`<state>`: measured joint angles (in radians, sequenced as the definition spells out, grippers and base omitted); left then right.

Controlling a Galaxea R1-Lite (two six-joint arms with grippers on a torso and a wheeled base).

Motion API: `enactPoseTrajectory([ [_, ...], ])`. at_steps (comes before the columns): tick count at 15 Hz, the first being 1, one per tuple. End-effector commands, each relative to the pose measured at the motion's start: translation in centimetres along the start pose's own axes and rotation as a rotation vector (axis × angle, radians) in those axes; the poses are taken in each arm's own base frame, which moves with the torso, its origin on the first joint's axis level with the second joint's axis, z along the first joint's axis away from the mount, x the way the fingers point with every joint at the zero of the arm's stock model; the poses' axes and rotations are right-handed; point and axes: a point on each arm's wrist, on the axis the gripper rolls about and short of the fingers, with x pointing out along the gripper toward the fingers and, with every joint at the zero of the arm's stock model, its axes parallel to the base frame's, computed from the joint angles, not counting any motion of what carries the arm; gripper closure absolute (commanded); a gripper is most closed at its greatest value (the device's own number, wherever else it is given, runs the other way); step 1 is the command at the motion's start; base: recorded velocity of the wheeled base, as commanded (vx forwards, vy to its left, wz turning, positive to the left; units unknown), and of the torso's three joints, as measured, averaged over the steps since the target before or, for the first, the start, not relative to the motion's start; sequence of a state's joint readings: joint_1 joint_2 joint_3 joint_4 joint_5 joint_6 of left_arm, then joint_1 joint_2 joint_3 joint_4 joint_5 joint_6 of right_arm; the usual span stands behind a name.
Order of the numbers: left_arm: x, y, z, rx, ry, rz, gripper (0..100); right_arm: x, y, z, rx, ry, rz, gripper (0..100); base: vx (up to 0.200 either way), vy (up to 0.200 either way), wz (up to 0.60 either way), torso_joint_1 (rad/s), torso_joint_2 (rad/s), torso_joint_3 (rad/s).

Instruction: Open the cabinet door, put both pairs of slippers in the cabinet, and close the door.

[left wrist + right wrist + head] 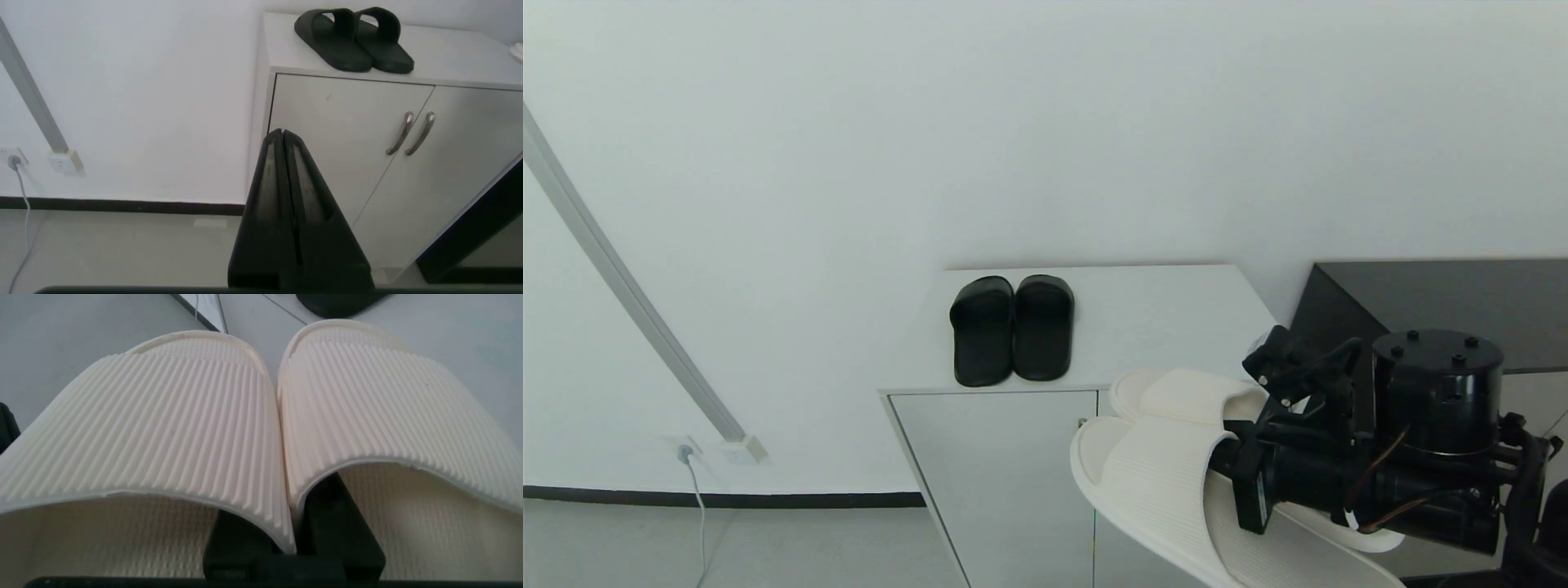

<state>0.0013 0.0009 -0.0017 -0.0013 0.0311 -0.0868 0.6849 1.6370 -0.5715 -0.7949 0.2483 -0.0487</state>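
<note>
Presently the right gripper [296,535] pinches the white slippers [1160,465], apparently by their adjoining inner strap edges, the pair held side by side just before the closed cabinet [1001,482]. The black slippers [1011,328] lie on the cabinet top. The left gripper [283,155] has its fingers pressed together, holding nothing

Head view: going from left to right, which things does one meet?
White wall socket with a plugged cable → pair of black rubber slippers → pair of cream ribbed slippers → dark grey flat surface.
</note>
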Motion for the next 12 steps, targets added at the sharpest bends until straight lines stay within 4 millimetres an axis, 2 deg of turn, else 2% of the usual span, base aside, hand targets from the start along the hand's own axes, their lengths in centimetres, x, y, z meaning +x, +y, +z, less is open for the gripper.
enactPoseTrajectory([
  [1,0.0,0.0,0.0,0.001,0.000,0.005,100,0.1,0.0,-0.1,0.001,0.005,0.001,100,0.000,0.000,0.00,-0.154,0.37,0.203],
  [4,0.0,0.0,0.0,0.001,0.002,-0.003,100,-0.2,0.1,-0.3,0.000,0.010,0.000,100,0.000,0.000,0.00,-0.159,0.38,0.206],
  [5,0.0,0.0,0.0,-0.001,0.002,-0.003,0,-0.2,0.1,-0.4,0.000,0.014,0.000,100,0.000,0.000,0.00,-0.163,0.39,0.217],
  [12,0.0,0.0,0.0,-0.008,0.002,-0.003,0,-0.1,0.9,-1.2,-0.012,0.009,0.023,100,0.000,0.000,0.00,-0.221,0.53,0.300],
])
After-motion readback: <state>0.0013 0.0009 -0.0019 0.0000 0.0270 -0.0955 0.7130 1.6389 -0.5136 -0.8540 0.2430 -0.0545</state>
